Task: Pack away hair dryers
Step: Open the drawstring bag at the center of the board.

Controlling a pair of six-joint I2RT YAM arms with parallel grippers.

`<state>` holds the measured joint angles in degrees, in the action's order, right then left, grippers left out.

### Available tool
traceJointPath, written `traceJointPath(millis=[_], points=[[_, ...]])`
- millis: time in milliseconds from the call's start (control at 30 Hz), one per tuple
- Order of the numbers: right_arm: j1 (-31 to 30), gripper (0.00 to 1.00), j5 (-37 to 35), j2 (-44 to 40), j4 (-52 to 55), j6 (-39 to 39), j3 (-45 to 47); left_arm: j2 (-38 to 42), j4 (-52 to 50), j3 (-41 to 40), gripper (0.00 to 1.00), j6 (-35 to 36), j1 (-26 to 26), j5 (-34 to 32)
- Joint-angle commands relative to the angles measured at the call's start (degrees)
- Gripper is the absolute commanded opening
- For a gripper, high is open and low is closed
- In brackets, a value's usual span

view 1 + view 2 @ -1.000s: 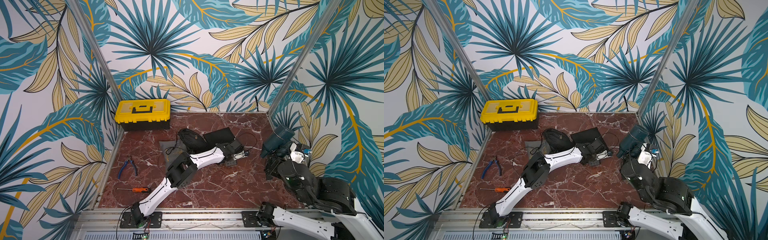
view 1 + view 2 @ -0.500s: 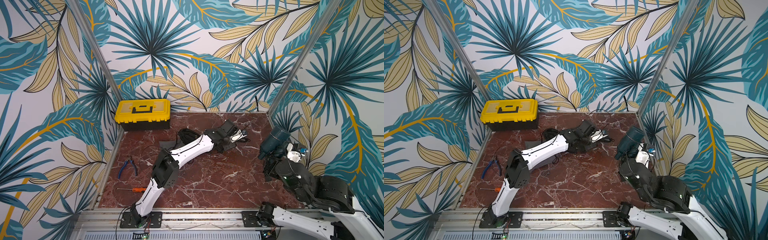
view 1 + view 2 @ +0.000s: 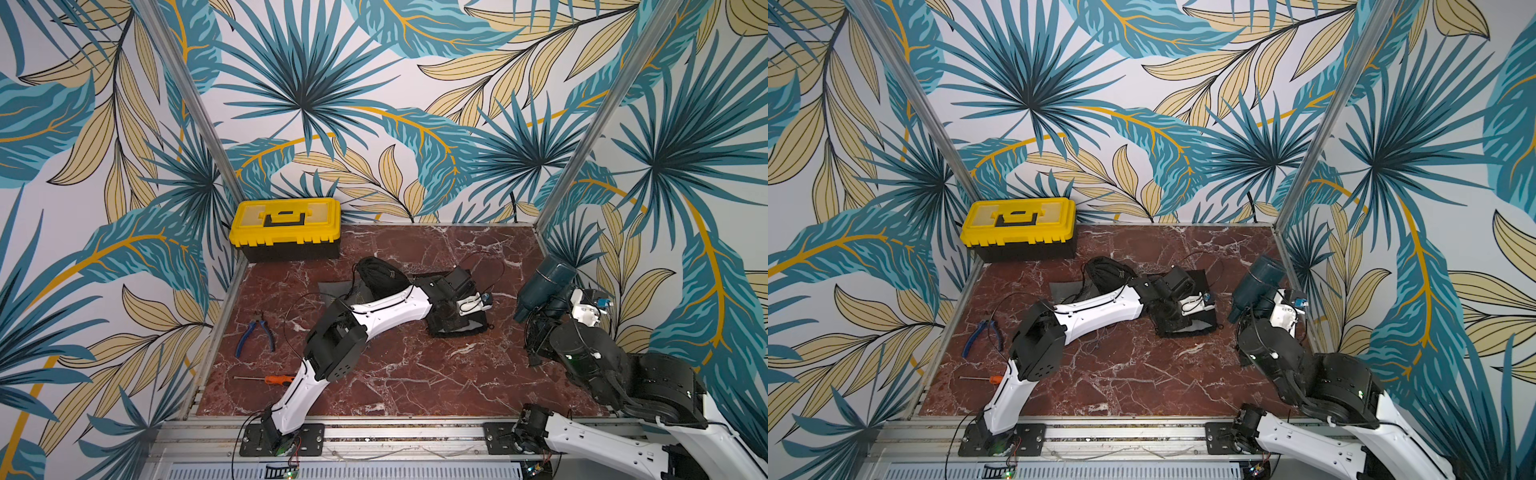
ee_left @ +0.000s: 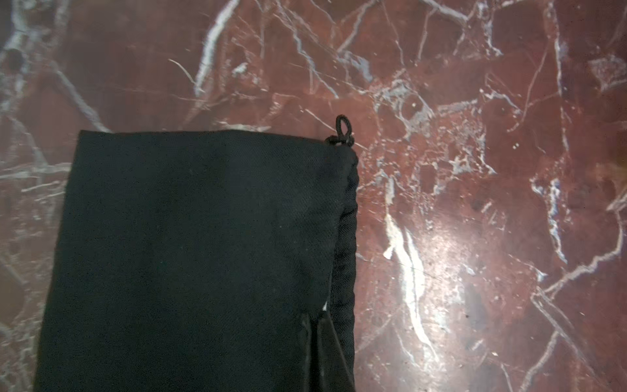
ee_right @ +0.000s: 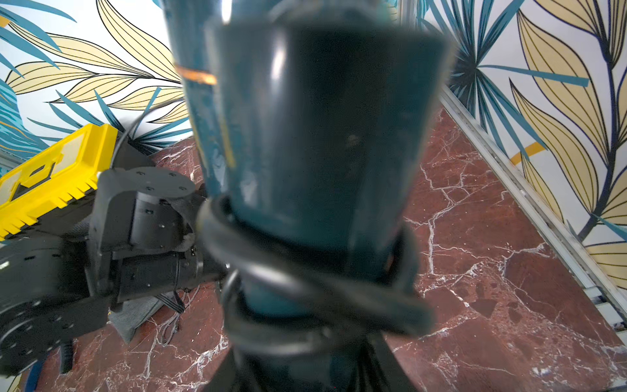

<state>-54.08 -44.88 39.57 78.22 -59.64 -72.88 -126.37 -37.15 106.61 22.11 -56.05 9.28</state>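
Left arm reached across the bench [image 3: 415, 374] to a flat black pouch [image 4: 186, 254] lying right of centre. Left tool [image 4: 317, 317] was closed tight, its tips on the pouch's top layer beside the drawstring hem. The cloth edge drew in toward the tips, so it read as a pinch on the fabric. A small loop of drawstring [image 4: 342, 130] stuck out at the pouch's corner.

Right tool [image 5: 302, 356] was clamped on the handle of a dark teal hair dryer [image 3: 544, 286]. The dryer was held clear above the bench near the right wall, apart from the black pouch, barrel uppermost. Its black cord [image 5: 305, 271] was coiled around the handle just above the grip. The wrist view was blurred at close range.

Behind the left arm in both top views lay a bulging black pouch [image 3: 376, 274], partly on a flat grey pouch [image 3: 332, 291]. A yellow toolbox [image 3: 286, 224] stood shut in the far left corner. Blue-handled pliers [image 3: 254, 338] and an orange-handled screwdriver [image 3: 274, 379] lay along the left edge, the screwdriver's handle right beside the left arm.
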Motion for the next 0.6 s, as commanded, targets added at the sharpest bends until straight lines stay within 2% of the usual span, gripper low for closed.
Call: traceJointPath(millis=[0, 200, 333, 567], points=[[0.0, 0.0, -1.3, -0.7, -1.2, -0.6, 0.8, -1.5, 0.0, -1.7, 0.0, -0.3, -0.9, -0.2], [0.0, 0.0, -0.6, -0.9, -2.2, -0.4, 1.5, -3.9, 0.2, -1.1, 0.0, 0.0, -1.2, -4.3], [0.0, 0.0, 2.1, -0.5, 0.5, -2.2, 1.8, -2.8, 0.1, 0.1, 0.0, 0.0, -0.8, -6.4], [0.0, 0.0, 10.9, -2.5, 3.8, -7.2, 7.0, 1.5, -1.3, 4.2, 0.0, -2.1, 2.1, -4.2]])
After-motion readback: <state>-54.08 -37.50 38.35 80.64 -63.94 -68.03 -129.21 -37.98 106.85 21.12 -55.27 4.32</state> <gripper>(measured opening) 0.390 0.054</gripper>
